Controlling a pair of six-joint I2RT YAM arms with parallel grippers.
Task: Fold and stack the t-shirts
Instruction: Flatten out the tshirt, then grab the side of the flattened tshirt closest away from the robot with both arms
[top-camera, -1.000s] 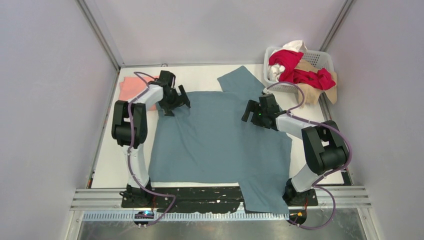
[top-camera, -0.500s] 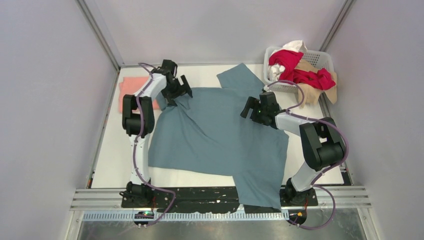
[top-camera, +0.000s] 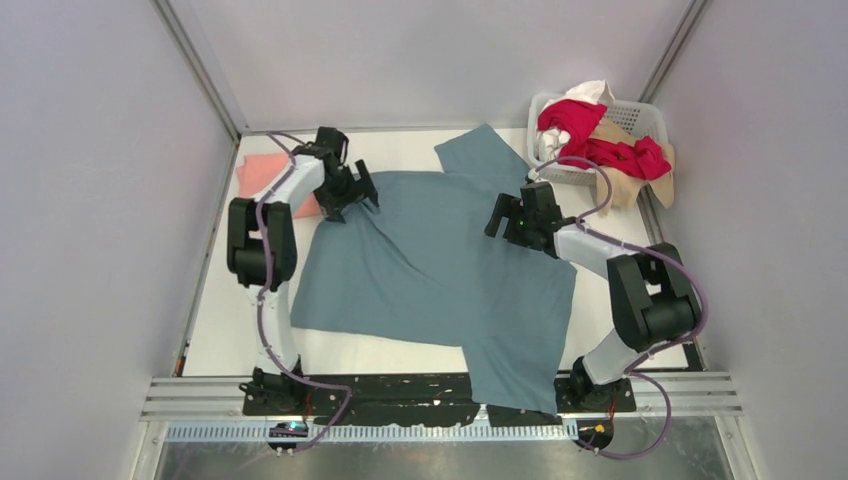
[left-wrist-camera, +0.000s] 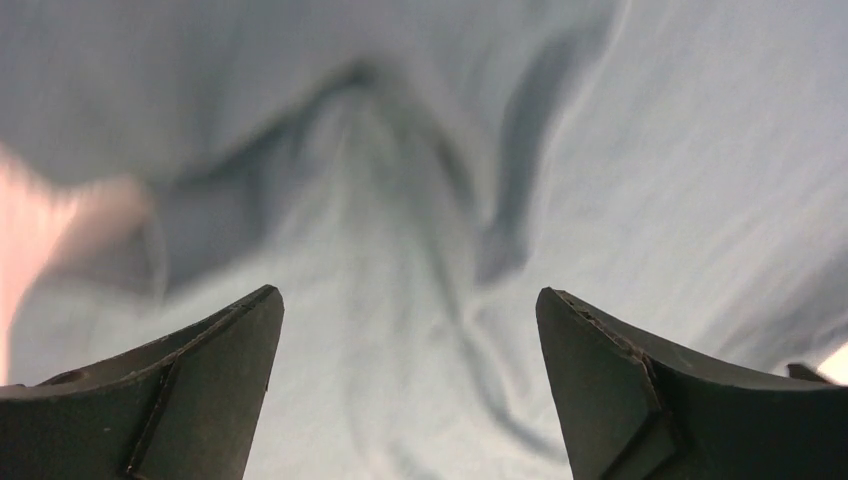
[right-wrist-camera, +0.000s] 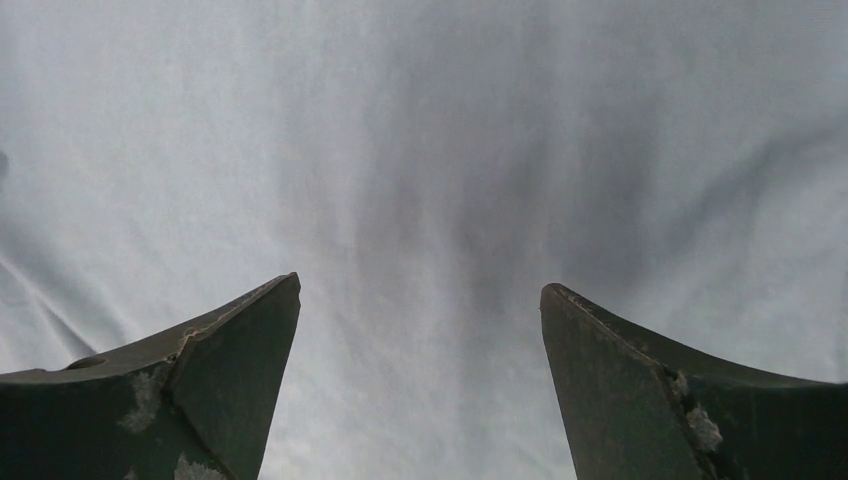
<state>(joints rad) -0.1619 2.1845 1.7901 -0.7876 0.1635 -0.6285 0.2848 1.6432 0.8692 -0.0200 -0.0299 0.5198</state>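
Note:
A large blue-grey t-shirt (top-camera: 430, 270) lies spread over the table, skewed, with a diagonal crease; one sleeve points to the far side and the other hangs over the near edge. My left gripper (top-camera: 347, 192) is open over its far left corner; the left wrist view (left-wrist-camera: 407, 292) shows wrinkled blue-grey cloth between the spread fingers. My right gripper (top-camera: 508, 216) is open over the shirt's far right part; the right wrist view (right-wrist-camera: 421, 283) shows smooth cloth below. A salmon-pink shirt (top-camera: 262, 176) lies at the far left, partly behind the left arm, and shows as a pink blur in the left wrist view (left-wrist-camera: 20, 225).
A white lattice basket (top-camera: 642, 113) stands at the far right corner, holding a red shirt (top-camera: 590, 140) and a white one (top-camera: 592, 92), with a tan one (top-camera: 628, 186) hanging over its side. Grey walls close in the left, right and back. A metal rail (top-camera: 440, 400) runs along the near edge.
My left gripper has risen a little, and the shirt's left part has shifted back, leaving a clearer diagonal crease. The right gripper has barely moved.

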